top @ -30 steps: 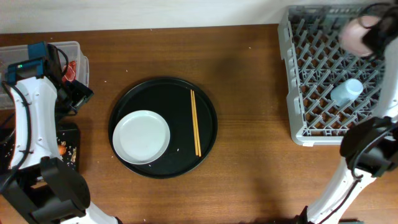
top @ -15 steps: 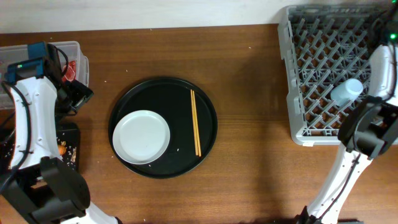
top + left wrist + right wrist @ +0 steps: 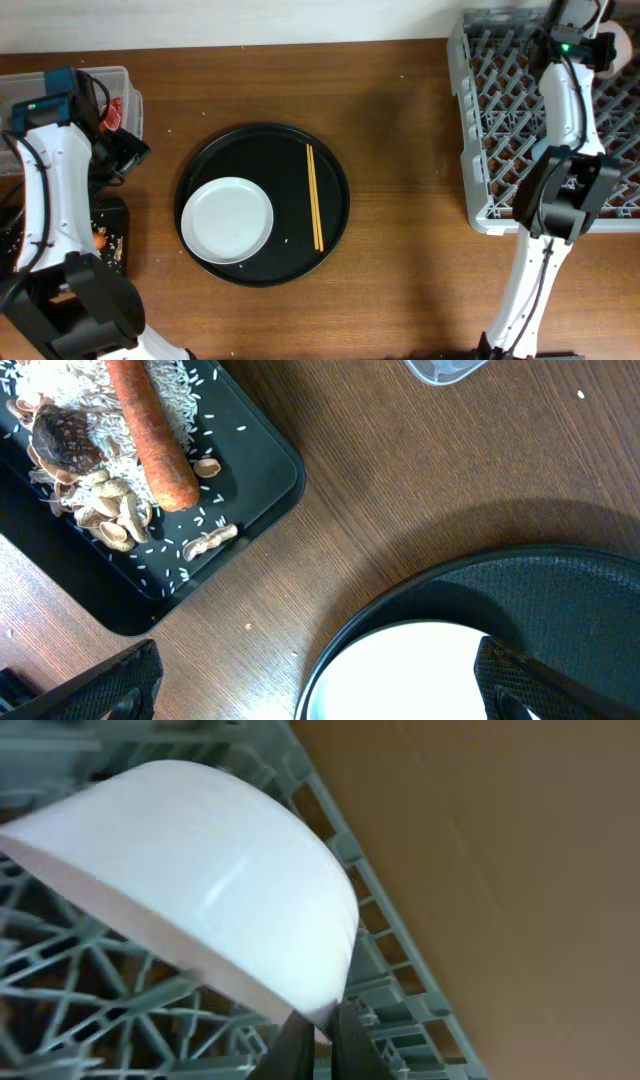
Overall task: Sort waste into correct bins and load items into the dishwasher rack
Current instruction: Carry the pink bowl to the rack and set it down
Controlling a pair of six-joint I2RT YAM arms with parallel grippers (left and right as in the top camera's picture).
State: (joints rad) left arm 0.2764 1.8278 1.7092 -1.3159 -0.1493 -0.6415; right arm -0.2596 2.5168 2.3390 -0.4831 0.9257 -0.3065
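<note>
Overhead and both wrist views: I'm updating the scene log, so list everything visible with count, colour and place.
table: one, brown wood, under everything
tray: one, black, left of centre
plate: one, white, on the tray
chopsticks: one pair, pale wood, on the tray
rack: one, grey, far right
bowl: one, white, over the rack
clear tub: one, colourless, far left
wrapper: one, red, in the clear tub
black bin: one, black, left edge
carrot: one, orange, in the black bin among white rice
left fingers: two, black, open above the tray's edge
right fingers: two, dark, shut on the bowl's rim
</note>
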